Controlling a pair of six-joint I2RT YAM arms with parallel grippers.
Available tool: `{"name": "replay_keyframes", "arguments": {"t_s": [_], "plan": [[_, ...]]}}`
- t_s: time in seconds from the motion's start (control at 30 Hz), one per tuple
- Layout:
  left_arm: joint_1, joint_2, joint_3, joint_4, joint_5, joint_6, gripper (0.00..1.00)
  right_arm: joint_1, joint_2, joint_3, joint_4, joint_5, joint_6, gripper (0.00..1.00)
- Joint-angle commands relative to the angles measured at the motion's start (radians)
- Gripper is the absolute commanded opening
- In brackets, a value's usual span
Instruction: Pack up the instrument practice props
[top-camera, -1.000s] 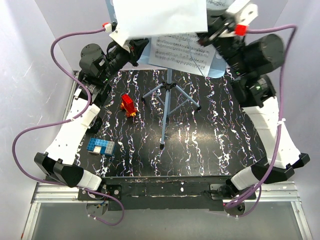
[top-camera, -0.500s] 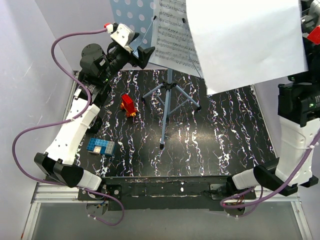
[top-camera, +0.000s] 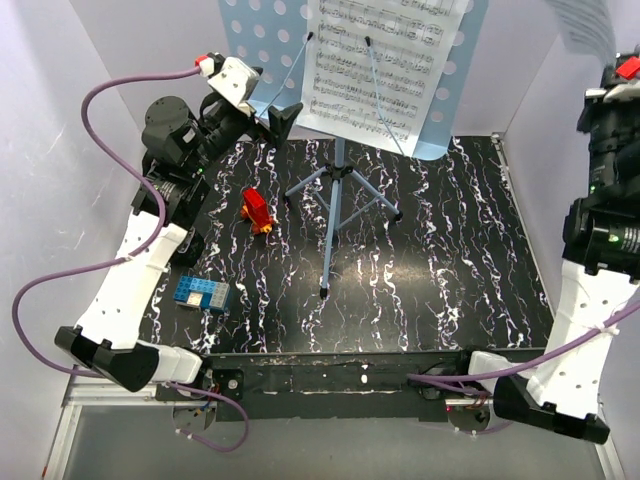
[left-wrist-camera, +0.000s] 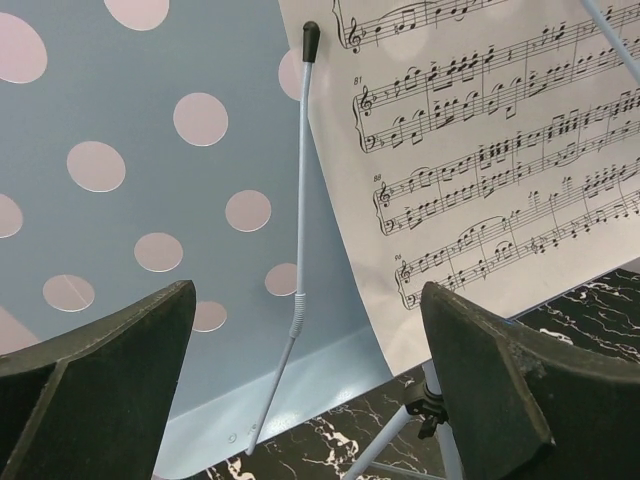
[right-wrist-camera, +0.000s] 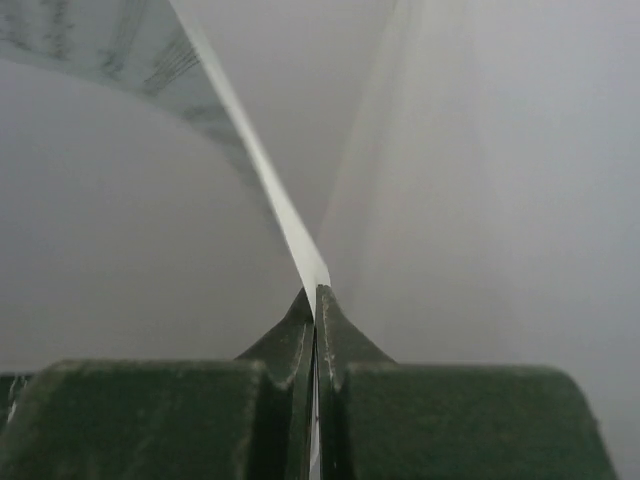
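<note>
The light-blue music stand stands at the back of the table on its tripod legs (top-camera: 340, 185), its thin pole (top-camera: 333, 230) reaching toward me. One sheet-music page (top-camera: 375, 70) rests on the perforated desk plate (top-camera: 262, 40), under two thin retaining arms. My left gripper (top-camera: 280, 115) is open just left of the desk's lower edge. In the left wrist view its fingers (left-wrist-camera: 100, 385) frame the plate (left-wrist-camera: 120, 200), a retaining arm (left-wrist-camera: 303, 180) and the page (left-wrist-camera: 480, 150), touching nothing. At the far right my right gripper (right-wrist-camera: 315, 300) is shut on the edge of another white page (right-wrist-camera: 255, 160), held high (top-camera: 590, 22).
A red toy (top-camera: 257, 210) lies left of the tripod on the black marbled table (top-camera: 450, 260). A blue block piece (top-camera: 202, 293) sits nearer the left arm's base. Pale walls close in the table on the left, back and right.
My left gripper opened, let go of the white page and drew slightly left. The right arm swung that page from above the stand out to the upper right.
</note>
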Motion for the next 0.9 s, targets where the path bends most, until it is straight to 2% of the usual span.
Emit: {"name": "replay_keyframes", "arguments": {"t_s": [0.0,0.17,0.3,0.43,0.57,0.7,0.87], "plan": [[0.003,-0.044,-0.013,-0.036,0.006,0.030,0.96,-0.066,-0.147,-0.158,-0.060,-0.133,0.019,0.01],[0.003,-0.065,-0.050,-0.016,0.026,0.047,0.96,-0.067,-0.199,-0.231,-0.170,-0.069,0.081,0.01],[0.003,-0.060,-0.048,-0.015,0.035,0.047,0.96,-0.067,-0.228,-0.284,-0.176,-0.153,0.104,0.01],[0.003,-0.067,-0.053,-0.024,0.039,0.050,0.97,-0.067,-0.308,-0.395,-0.300,-0.298,0.109,0.01],[0.003,-0.079,-0.074,-0.033,0.023,0.063,0.97,-0.069,-0.439,-0.580,-0.409,-0.275,0.055,0.01],[0.003,-0.091,-0.084,-0.041,-0.020,0.089,0.98,-0.069,-0.504,-0.689,-0.572,-0.258,0.152,0.01],[0.003,-0.103,-0.091,-0.071,-0.042,0.124,0.98,-0.070,-0.455,-0.749,-0.736,-0.279,0.097,0.01]]}}
